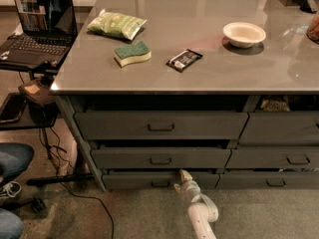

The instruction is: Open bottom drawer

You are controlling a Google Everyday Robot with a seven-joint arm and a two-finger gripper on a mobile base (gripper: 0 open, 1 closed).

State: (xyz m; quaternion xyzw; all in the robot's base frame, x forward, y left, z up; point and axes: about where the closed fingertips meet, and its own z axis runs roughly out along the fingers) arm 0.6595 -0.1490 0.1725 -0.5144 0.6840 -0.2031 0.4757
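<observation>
On my far left an open laptop sits on a low side stand, and a person's denim-clad knee shows below it. Moving onto the grey worktop, I see a green snack bag, then a yellow-and-green sponge, a dark wrapped bar and, further right, a white bowl. All four lie apart from one another.

Under the worktop, the left stack has three grey drawers. The bottom drawer is the slimmest and sits just above the floor, with its loop handle at centre. My hand is low in front of that drawer, just right of the handle, its tip up at the drawer's top edge. The hand is shut, but I cannot tell whether it grips anything. The white arm runs down from it to the bottom edge of the view.
</observation>
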